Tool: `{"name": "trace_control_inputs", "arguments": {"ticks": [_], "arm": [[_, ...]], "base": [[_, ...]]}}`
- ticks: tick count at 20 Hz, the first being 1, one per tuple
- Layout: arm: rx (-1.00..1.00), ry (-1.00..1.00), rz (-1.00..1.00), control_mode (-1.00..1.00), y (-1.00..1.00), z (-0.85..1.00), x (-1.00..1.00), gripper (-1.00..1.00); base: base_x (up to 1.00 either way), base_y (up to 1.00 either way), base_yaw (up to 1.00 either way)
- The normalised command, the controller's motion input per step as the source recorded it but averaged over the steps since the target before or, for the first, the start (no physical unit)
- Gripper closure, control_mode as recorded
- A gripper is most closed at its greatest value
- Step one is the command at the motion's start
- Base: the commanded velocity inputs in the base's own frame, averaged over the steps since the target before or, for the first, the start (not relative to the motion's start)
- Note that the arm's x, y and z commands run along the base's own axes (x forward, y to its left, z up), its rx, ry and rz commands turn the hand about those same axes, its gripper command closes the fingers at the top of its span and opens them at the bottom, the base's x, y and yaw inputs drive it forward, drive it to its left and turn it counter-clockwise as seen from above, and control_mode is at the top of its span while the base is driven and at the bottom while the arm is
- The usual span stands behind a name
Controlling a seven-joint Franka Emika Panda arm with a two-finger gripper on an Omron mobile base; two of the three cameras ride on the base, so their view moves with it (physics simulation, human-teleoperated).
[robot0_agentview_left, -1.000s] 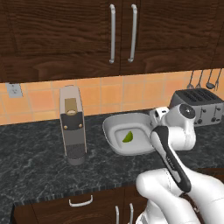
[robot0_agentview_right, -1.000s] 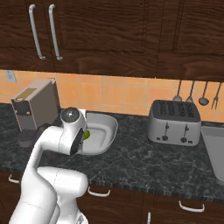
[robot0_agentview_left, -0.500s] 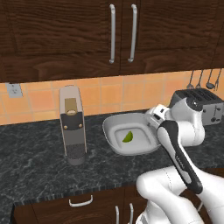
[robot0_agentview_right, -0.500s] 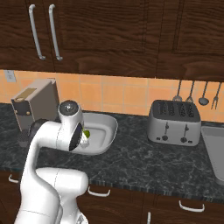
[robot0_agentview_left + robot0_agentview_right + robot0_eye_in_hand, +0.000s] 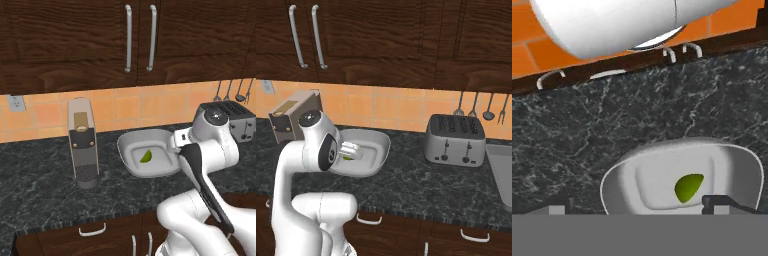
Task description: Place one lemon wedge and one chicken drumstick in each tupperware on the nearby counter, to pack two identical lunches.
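Presently the pincer (image 5: 637,205) stands fully open and holds nothing, poised above the rounded-square tupperware (image 5: 624,176) on the dark speckled counter (image 5: 612,120). One yellow-green lemon wedge (image 5: 688,187) lies inside that container, well below the fingertips (image 5: 724,202), untouched.

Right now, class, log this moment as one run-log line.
hand: open, empty, over tupperware | tupperware: on counter, holds lemon wedge | drumstick: not packed yet
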Motion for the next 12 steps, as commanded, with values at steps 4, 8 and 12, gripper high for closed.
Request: {"name": "trace_control_inputs", "arguments": {"ticks": [4, 8, 12], "arm": [[-0.31, -0.04, 0.61, -1.00, -0.08, 0.06, -0.17, -1.00], [-0.20, -0.02, 0.41, -1.00, 0.00, 0.00, -0.59, -1.00], [-0.03, -0.04, 0.11, -1.00, 0.00, 0.00, -0.93, -1.00]], "base": [[0.00, 0.00, 0.00], [0.00, 0.00, 0.00], [0.00, 0.00, 0.00]]}}
